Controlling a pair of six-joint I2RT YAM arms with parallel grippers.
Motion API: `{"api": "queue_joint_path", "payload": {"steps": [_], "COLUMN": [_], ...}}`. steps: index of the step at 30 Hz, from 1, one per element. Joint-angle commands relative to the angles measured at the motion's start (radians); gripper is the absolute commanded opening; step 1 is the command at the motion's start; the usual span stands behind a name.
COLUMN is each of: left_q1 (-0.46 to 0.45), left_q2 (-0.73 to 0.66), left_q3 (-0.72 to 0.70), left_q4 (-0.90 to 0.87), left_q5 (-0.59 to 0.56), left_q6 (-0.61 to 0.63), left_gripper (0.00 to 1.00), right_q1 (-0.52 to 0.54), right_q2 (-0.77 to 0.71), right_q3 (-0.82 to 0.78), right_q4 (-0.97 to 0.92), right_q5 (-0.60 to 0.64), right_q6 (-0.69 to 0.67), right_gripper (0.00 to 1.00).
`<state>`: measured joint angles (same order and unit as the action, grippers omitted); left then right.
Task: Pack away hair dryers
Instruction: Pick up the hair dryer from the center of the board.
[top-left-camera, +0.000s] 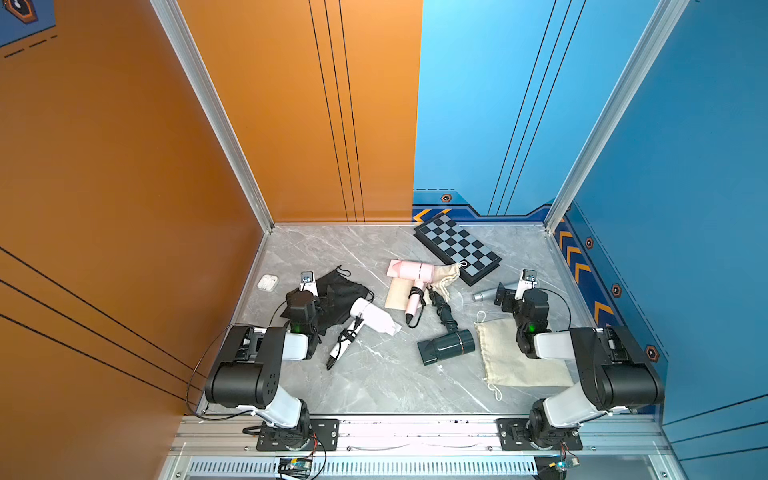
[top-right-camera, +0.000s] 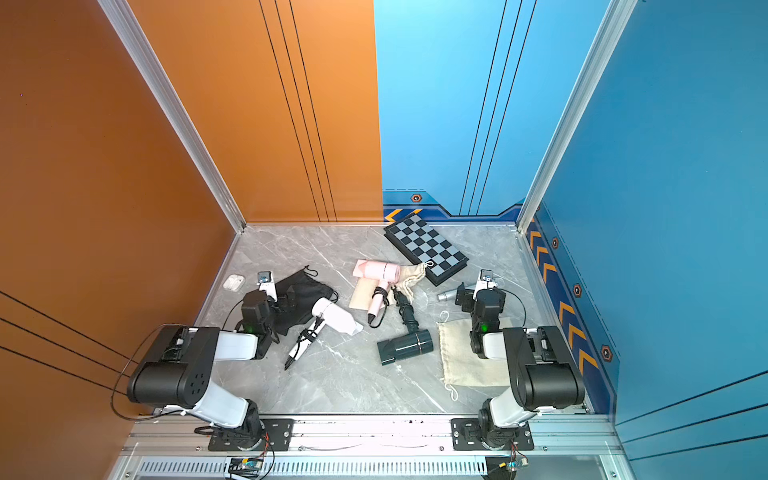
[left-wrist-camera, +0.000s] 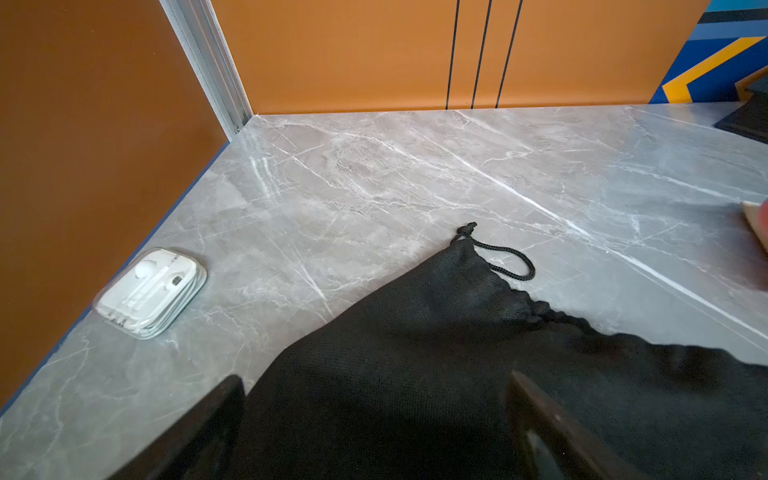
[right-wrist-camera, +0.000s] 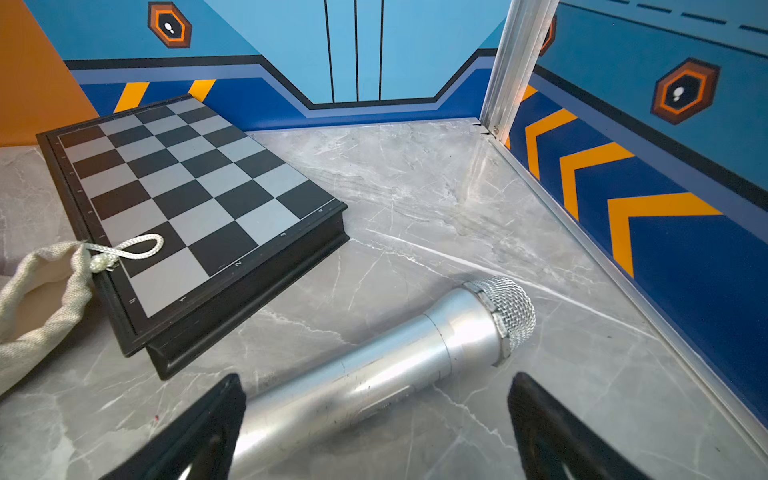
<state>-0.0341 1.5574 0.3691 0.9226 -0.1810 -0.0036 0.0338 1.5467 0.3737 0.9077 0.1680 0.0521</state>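
Left wrist view puts my left hand (left-wrist-camera: 374, 380) right over the black drawstring bag (left-wrist-camera: 415, 353), fingers spread wide and holding nothing. I cannot tell whether they touch the cloth. The bag's gathered mouth and cord loop lie just beyond the fingertips, and an earbud case (left-wrist-camera: 149, 291) sits well off toward the wall. My right hand (right-wrist-camera: 375, 378) is just as wide and empty, straddling the silver microphone (right-wrist-camera: 415, 349), with the chessboard (right-wrist-camera: 187, 199) beyond it. Neither of those is my job.

All 3 hair dryers lie loose on the counter (top-left-camera: 374, 386) between the 2 hands, none packed. The white dryer (top-left-camera: 372, 316) is just beside the left hand, and its round end appears to rest on the black bag's edge. The pink dryer (top-left-camera: 411, 270) lies farther out, partly on a rumpled beige bag (top-left-camera: 446, 276). The dark dryer (top-left-camera: 446, 345) is nearest the right hand, just beside a flat beige bag (top-left-camera: 511, 349).

I judge the step to be opening the black bag for the white dryer. To do it well I would pinch only 1 layer of hem by the cord and lift slowly so the mouth gapes. The dryer may slide, since it sits on the cloth. The right hand should leave the microphone and take the white barrel, not its bundled cord.
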Motion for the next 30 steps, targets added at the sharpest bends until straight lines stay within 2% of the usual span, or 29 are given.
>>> {"api": "queue_joint_path", "payload": {"steps": [1, 30], "left_q1": [-0.005, 0.007], "left_q2": [0.003, 0.009], "left_q3": [0.014, 0.019], "left_q4": [-0.012, -0.016], "left_q5": [0.015, 0.027], "left_q6": [0.014, 0.006], "left_gripper": [0.98, 0.98], "right_q1": [0.001, 0.004], "right_q2": [-0.002, -0.005], "right_q3": [-0.001, -0.001], "right_q4": [-0.001, -0.001], "right_q5": [-0.005, 0.013], "right_q6": [0.009, 0.012], "right_gripper": [1.0, 1.0]}}
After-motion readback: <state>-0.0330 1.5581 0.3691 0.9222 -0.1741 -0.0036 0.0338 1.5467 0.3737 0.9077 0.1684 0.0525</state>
